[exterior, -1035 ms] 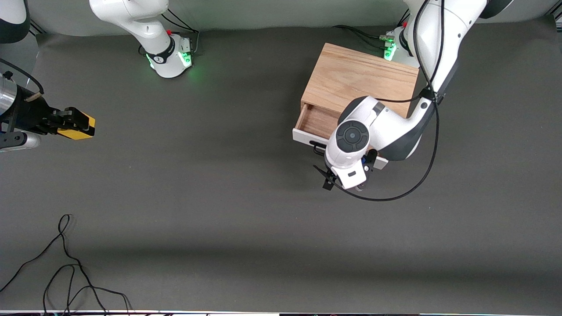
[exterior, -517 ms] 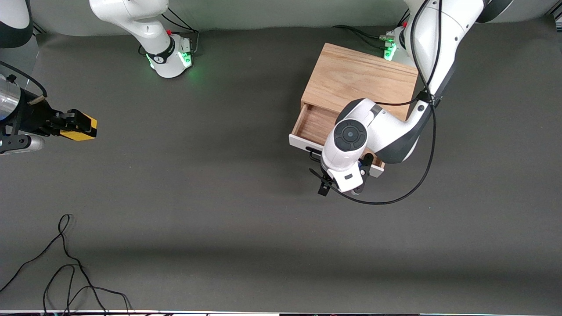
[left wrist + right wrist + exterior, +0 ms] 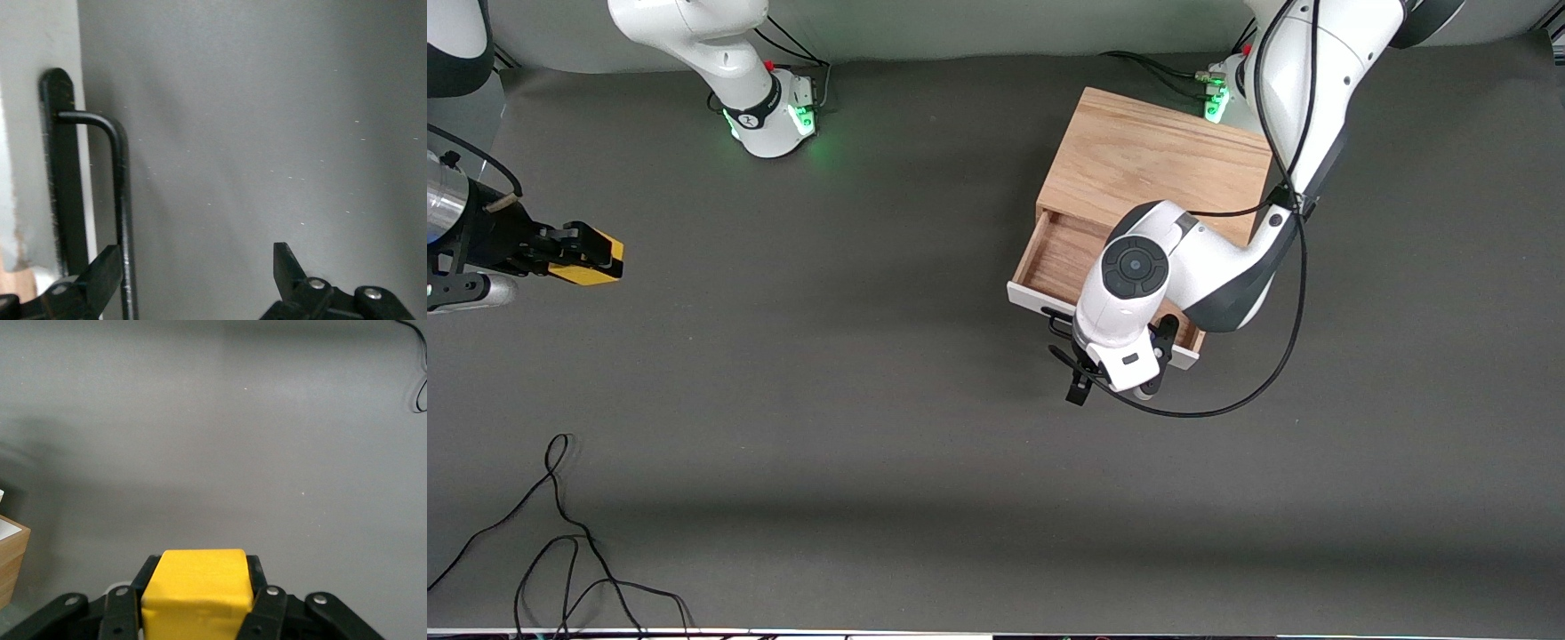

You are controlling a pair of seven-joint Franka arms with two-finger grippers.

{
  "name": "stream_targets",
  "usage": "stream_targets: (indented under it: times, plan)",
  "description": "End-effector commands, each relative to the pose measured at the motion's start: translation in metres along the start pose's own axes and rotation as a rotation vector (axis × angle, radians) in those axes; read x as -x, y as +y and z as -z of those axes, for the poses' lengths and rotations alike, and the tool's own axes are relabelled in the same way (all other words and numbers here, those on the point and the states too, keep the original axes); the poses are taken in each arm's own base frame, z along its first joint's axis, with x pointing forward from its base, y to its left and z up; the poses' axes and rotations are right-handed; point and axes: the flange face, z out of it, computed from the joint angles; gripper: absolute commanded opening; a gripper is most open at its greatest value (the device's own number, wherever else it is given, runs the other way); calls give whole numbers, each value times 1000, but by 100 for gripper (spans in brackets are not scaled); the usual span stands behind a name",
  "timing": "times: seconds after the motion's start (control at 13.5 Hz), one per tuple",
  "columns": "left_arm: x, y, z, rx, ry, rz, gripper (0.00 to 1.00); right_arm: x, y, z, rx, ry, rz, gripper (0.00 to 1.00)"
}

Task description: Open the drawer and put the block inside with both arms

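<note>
The left pincer (image 3: 200, 277) is spread wide, one finger hooked inside the black bar handle (image 3: 120, 200) of the drawer (image 3: 1063, 258), so the opening step looks to be in hand, with the wooden inside already partly bared. The block (image 3: 198, 590) is kept clamped in the right pincer (image 3: 583, 252), parked well apart over the tabletop (image 3: 827, 444) toward the right arm's end. Next, the block probably needs carrying over the open drawer and letting go, once the left arm is cleared off it.
</note>
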Motion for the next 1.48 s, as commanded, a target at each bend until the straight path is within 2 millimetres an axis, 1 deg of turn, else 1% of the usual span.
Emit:
stream_targets:
  times: [0.0,0.15,0.22,0.3,0.37,0.44,0.52,0.59,0.74,0.81,0.89,1.03,1.18,1.26,1.33,1.4]
  plan:
    - [3,15,9,55,18,9,100,2,0,4,13,-2,2,0]
    - [2,16,19,65,23,9,100,2,-1,4,11,-1,2,0]
    - [-2,21,34,82,26,11,100,2,-2,4,13,-1,-3,0]
    - [-13,26,52,84,42,17,100,2,-3,4,12,-1,-4,0]
    - [-28,26,82,73,71,-15,100,2,-9,4,14,0,-6,0]
    - [-49,24,106,50,85,-70,100,1,-11,3,13,-2,-42,0]
    - [-72,18,131,23,89,-107,100,0,-14,3,9,-2,-74,0]
    - [-92,10,152,-12,72,-157,100,-1,-20,3,8,0,-73,0]
    - [-139,-13,187,-107,13,-334,100,-6,-52,-2,21,-3,-41,0]
    - [-168,-27,206,-138,-20,-405,100,-12,-68,-4,23,-2,-85,0]
    - [-193,-40,220,-167,-53,-492,100,-18,-89,-10,27,-3,-122,0]
    - [-235,-66,242,-211,-96,-669,100,-29,-149,-27,39,-3,-148,0]
    - [-270,-88,259,-243,-133,-782,100,-40,-196,-39,41,23,-204,0]
    - [-284,-99,267,-249,-168,-848,100,-43,-217,-48,42,27,-238,0]
    - [-291,-109,276,-248,-183,-916,100,-47,-242,-57,43,36,-262,0]
    - [-302,-116,277,-254,-188,-950,100,-46,-268,-66,47,37,-270,0]
